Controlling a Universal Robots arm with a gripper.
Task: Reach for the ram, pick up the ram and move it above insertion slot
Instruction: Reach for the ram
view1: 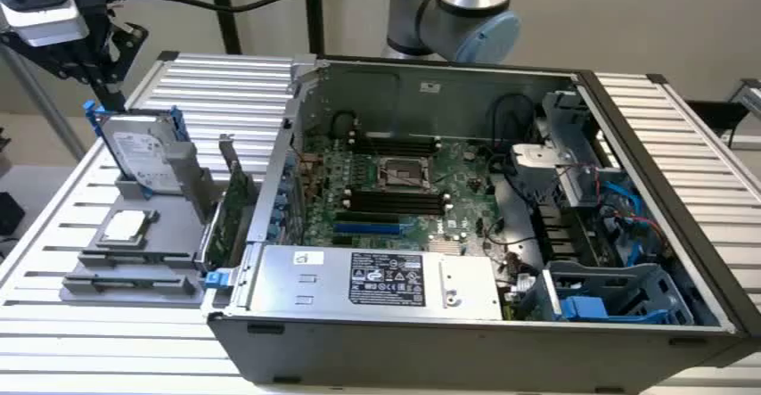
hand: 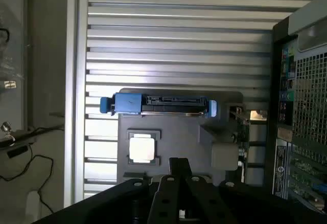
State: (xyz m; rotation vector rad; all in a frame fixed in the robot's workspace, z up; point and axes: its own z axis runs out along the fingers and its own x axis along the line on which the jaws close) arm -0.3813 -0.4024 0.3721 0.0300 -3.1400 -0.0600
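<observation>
My gripper (view1: 110,99) hangs at the exterior view's far left, just above the top edge of the upright silver hard drive (view1: 139,156) with blue rails. In the wrist view the gripper (hand: 179,162) is shut, with nothing between its dark fingers (hand: 168,185). It is over the grey holder (hand: 179,132), near the hard drive (hand: 161,104). I cannot pick out the ram; the holder's low front slots (view1: 128,270) look grey. The black memory slots (view1: 393,201) lie on the motherboard inside the open computer case (view1: 476,310).
A square processor chip (view1: 125,226) lies on the grey holder (view1: 167,234). A green expansion card (view1: 238,206) with a metal bracket stands between the holder and the case. A power supply (view1: 369,279) fills the case's near side. The ribbed metal table (view1: 226,87) surrounds everything.
</observation>
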